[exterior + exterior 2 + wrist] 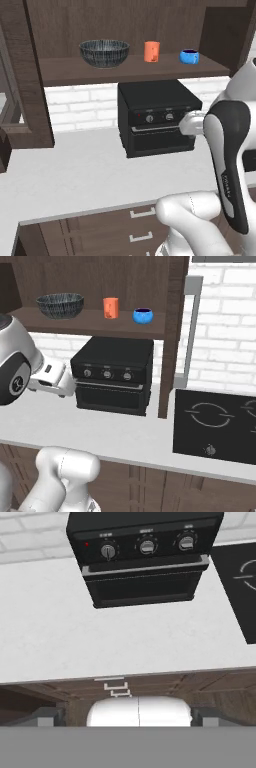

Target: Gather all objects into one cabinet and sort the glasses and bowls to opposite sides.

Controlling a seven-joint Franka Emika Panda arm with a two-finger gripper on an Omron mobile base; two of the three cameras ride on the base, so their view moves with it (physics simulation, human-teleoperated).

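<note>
On the shelf board of the wide dark-brown cabinet (125, 72), three things are seen in a row. At the left, the wide dark striped bowl (104, 52) is set upright. Near its right, apart from it, the small orange cup (151, 51) is stood. Farther right, the small blue item (189, 56) is placed, apart from the cup.

Below the shelf, a black countertop oven (157, 117) is set on the pale table (65, 170) against the white brick wall. In the right base view, a black cooktop (215, 426) is set into the table to the right of the cabinet's side panel.

The end effector (127, 718) is held over the table's front edge, facing the oven; its dark fingertips (47, 716) are spread wide apart, and nothing is gripped or touched.
</note>
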